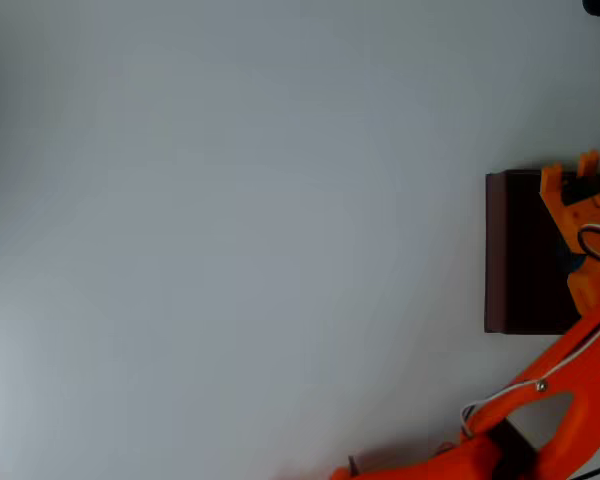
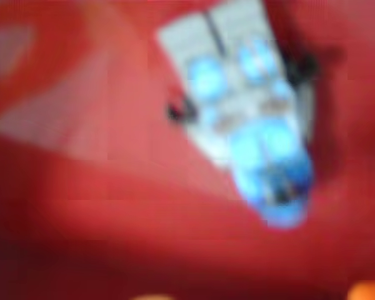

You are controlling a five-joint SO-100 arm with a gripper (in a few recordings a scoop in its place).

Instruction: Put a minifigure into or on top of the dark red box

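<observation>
Jaws of the orange gripper (image 1: 570,172) hang over the large dark red box (image 1: 496,250) with its near-black interior; whether they grip anything I cannot tell. The wrist view shows the small blue minifigure (image 2: 262,137), blurred, against red. Judging by this, release is the step in hand. The pale counter (image 1: 230,240) leaves open room leftward.

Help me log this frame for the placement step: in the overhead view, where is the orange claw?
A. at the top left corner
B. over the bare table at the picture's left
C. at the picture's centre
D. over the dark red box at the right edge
D: the claw reaches over the dark interior of the dark red box at the right edge.
</observation>
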